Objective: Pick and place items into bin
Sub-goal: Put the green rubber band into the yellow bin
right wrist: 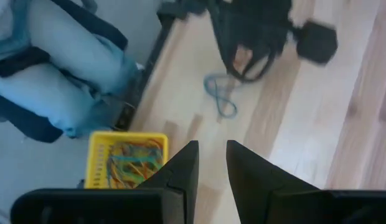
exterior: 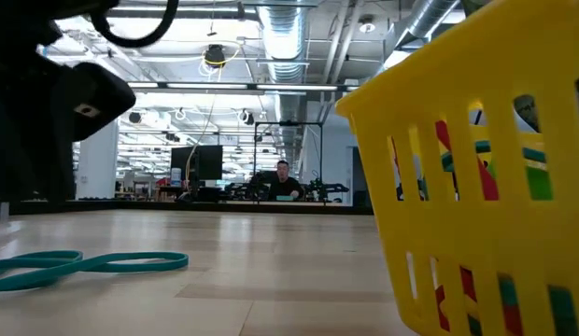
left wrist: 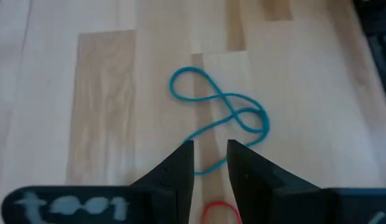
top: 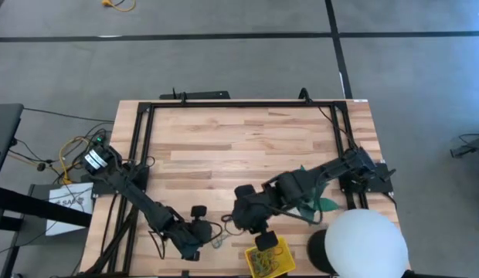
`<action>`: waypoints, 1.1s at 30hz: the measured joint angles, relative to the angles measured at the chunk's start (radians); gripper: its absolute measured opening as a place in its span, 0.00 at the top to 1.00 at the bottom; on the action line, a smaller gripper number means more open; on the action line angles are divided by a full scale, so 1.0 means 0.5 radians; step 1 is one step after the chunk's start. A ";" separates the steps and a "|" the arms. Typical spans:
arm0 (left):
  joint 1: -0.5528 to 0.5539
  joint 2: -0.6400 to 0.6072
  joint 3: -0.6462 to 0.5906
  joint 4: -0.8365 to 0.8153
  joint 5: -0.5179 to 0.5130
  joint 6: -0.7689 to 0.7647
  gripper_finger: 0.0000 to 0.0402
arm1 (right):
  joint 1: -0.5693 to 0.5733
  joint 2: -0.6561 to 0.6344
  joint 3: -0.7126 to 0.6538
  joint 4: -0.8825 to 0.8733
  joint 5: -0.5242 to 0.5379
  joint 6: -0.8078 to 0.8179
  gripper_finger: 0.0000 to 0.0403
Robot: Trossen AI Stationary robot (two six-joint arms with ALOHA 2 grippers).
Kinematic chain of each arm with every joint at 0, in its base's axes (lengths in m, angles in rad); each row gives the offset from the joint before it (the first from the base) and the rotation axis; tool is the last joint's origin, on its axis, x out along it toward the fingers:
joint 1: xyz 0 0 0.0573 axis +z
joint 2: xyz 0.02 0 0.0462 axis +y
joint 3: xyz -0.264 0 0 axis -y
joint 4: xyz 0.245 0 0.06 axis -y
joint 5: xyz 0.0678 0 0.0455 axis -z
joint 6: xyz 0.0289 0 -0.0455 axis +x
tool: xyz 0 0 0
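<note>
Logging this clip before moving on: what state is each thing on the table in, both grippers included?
Yellow bin: upright at the near table edge, holding a tangle of coloured bands.
Teal band: loose on the wood, twisted into a figure eight, not gripped.
Red band: on the wood under the left jaws, mostly hidden.
Left gripper: over the teal band, jaws slightly apart, empty.
Right gripper: raised beside the bin, jaws slightly apart, empty.
White sphere: at rest by the bin.
</note>
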 joint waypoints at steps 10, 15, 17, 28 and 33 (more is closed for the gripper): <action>-0.101 -0.043 0.000 -0.621 0.111 -0.620 0.79 | 0.006 -0.329 -0.546 0.176 -0.016 0.104 0.81; -0.241 -0.152 -0.001 -0.989 0.106 -1.125 0.79 | 0.030 -0.786 -1.134 0.873 0.010 -0.007 0.81; -0.298 -0.200 -0.001 -1.048 0.104 -1.266 0.79 | 0.025 -0.961 -1.427 1.198 0.025 -0.005 0.81; -0.463 -0.270 -0.011 -1.236 0.447 -1.810 0.79 | -0.004 -1.235 -2.579 2.496 0.362 0.452 0.81; -0.453 -0.259 -0.011 -1.245 0.502 -1.867 0.79 | -0.040 -1.133 -2.581 2.561 0.536 0.457 0.81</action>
